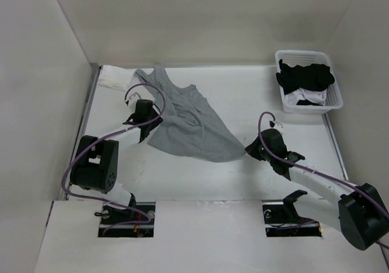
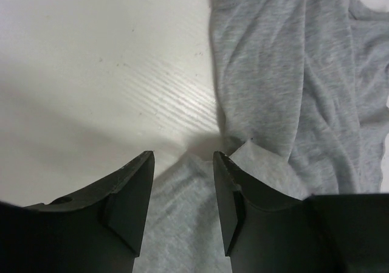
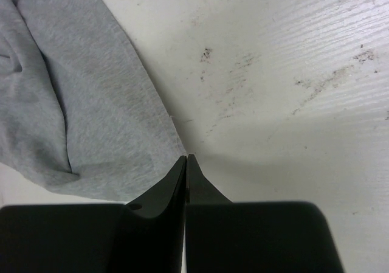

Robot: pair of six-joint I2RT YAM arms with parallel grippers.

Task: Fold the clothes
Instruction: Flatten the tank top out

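White walls stand around a white table (image 1: 261,109), and the table is scuffed with small dark marks. On it lies the grey top (image 1: 188,127), left of the middle. It is not folded yet. It lies open but bumpy, with many wrinkles. Its thin straps point to the far left corner, and its wide bottom end points to the near side. The near right corner of the top is pulled out to a sharp point. The right claw (image 3: 186,157) is at that point. Its two fingers are pressed tight together and pinch the very tip of the corner, down low by the table. The left claw (image 2: 182,157) is at the left side of the top. Its fingers are spread apart, with grey cloth showing in the gap between them, and they do not squeeze anything. Bare table shows to one side of that claw. A small white cloth (image 1: 115,78) lies in the far left corner, touching the straps. A white basket (image 1: 304,53) sits in the far right corner, well apart from the top. Black clothes (image 1: 304,75) and something white (image 1: 301,96) are piled inside the basket.
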